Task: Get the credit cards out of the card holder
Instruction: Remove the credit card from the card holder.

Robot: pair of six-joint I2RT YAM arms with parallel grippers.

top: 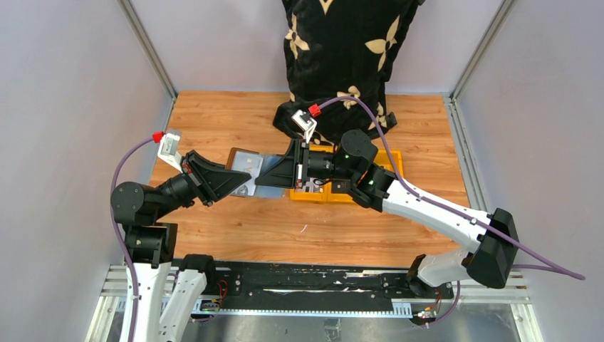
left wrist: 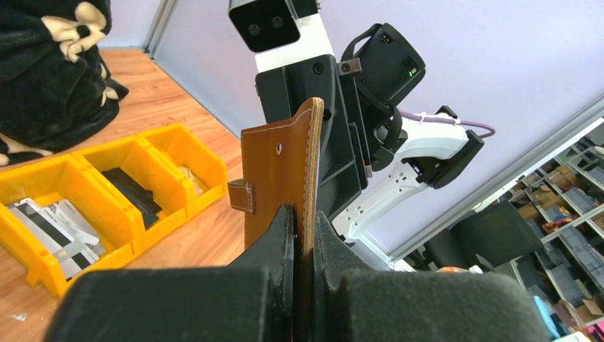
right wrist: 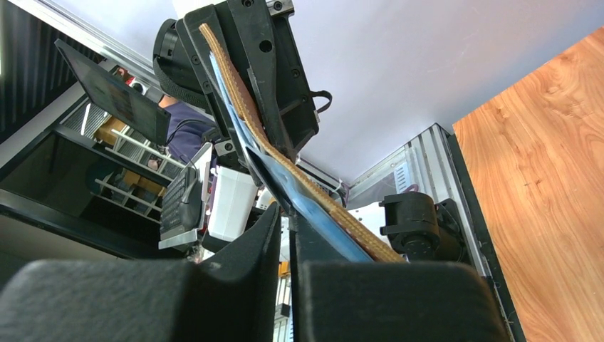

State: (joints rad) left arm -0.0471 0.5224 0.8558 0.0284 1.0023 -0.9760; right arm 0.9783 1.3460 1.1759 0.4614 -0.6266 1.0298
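Observation:
The brown card holder (left wrist: 274, 171) stands upright above the table, and my left gripper (left wrist: 305, 239) is shut on its lower edge. In the top view the card holder (top: 246, 165) shows its shiny grey inner side, with my left gripper (top: 238, 182) on its left. My right gripper (top: 265, 177) reaches in from the right. In the right wrist view the holder's stitched edge (right wrist: 246, 107) runs diagonally, and its thin blue plastic sleeves lie against it. My right gripper (right wrist: 286, 214) has its jaws almost together on the sleeves' edge.
Yellow plastic bins (top: 390, 162) sit on the wooden table under my right arm. In the left wrist view the bins (left wrist: 153, 146) hold several loose cards (left wrist: 53, 228) and a dark item. A black blanket with cream flowers (top: 342, 50) lies at the back.

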